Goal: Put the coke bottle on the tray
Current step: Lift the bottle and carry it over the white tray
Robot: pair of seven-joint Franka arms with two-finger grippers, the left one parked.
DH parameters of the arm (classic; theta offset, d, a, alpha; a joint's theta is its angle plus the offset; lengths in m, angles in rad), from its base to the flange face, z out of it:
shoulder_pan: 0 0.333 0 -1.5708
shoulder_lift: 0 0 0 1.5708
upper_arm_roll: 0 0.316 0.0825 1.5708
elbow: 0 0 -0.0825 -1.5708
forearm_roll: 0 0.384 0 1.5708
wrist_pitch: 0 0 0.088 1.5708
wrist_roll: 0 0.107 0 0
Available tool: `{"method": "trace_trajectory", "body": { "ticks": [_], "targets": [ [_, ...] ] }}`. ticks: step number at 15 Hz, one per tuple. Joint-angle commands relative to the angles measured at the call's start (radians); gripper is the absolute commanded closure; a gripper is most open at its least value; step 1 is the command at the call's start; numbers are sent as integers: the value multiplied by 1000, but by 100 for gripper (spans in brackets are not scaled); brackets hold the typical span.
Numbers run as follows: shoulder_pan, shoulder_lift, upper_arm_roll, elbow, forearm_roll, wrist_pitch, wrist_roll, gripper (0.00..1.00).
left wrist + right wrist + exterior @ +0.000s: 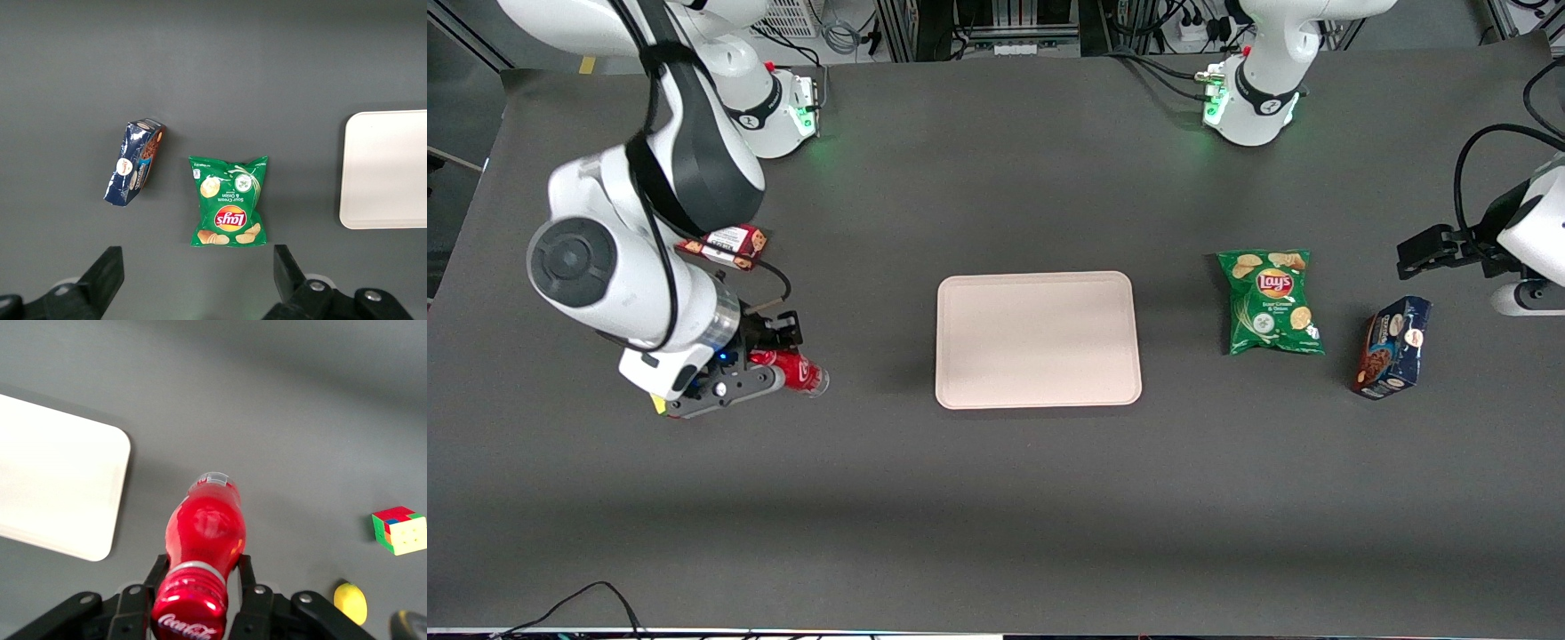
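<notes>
We are seeing the gripper (769, 356) squeezing the coke bottle (793, 371) near its red cap, at the working arm's end of the table (996, 498). In the wrist view the bottle (203, 543) is showing white "Coca-Cola" writing on its cap, and the black fingers (155, 577) are pressing on both sides of it. The bottle is lying sideways with its clear base pointing toward the tray (1038, 340), and it is well apart from it. A green chip bag (1272, 302) is reading "Lay's". A dark blue cookie box (1392, 347) is lying beside it. A red cookie box (727, 244) is peeking out under the arm. We are also seeing a puzzle cube (399, 530) and a small yellow thing (350, 603).
</notes>
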Motion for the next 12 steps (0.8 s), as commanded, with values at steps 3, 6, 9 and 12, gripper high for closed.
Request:
{"method": "trace_trajectory", "body": {
  "ticks": [3, 6, 9, 12],
  "targets": [
    [86, -4, -12, 45, 10, -44, 54, 100],
    [200, 5, -12, 47, 2, -40, 219, 100],
    [312, 25, -41, 48, 13, -27, 255, 100],
    [350, 61, -34, 48, 37, 17, 290, 100]
  ]
}}
